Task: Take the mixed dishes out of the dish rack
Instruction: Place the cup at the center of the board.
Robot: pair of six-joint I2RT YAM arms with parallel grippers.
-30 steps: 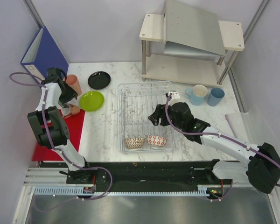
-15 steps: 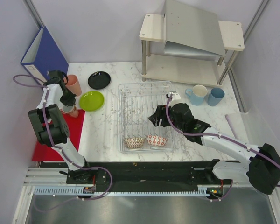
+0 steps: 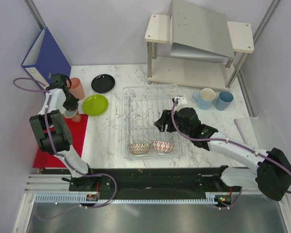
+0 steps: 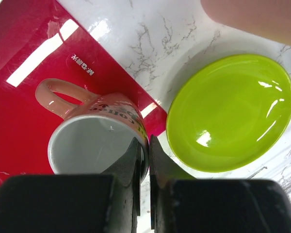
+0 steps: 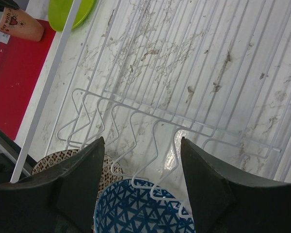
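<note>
A salmon-pink mug stands on the red mat, its handle pointing away. My left gripper is shut on its rim, one finger inside and one outside; from above, the gripper sits over the mug. The lime-green plate, black plate and pink cup lie beside it. My right gripper hangs open over the dish rack, just above the red-white bowl, whose inside is blue-patterned. The brown-white bowl sits next to it.
Two light-blue cups stand right of the rack. A beige two-tier shelf is at the back, a blue binder at the back left. Wire prongs rise between my right fingers and the bowls.
My left gripper has closed on the mug's rim after standing open a second ago. The right arm has barely moved.
</note>
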